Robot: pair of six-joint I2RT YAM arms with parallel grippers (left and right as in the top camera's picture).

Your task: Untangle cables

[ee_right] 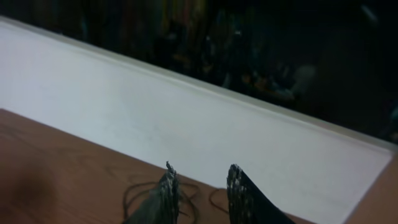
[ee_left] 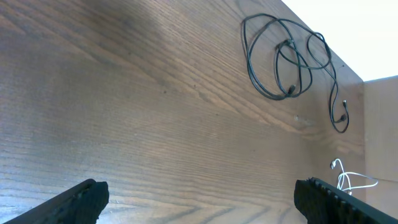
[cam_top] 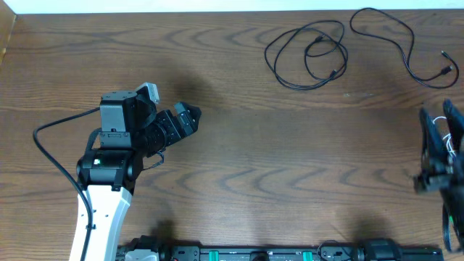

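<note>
L tool point(cam_top: 190, 118) hovering wide open | R tool point(ee_right: 199, 179) moving part-open, wht cable point(ee_left: 354, 182) looping beside it | 2 blk cables point(cam_top: 317, 45) lying far-R

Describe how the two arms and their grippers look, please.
The left arm has a white lower link, black joint housings, a small green light and a thick black cord looping beside it. The left gripper has black fingers. The right arm is black; the right gripper has dark fingers with rough pads.
</note>
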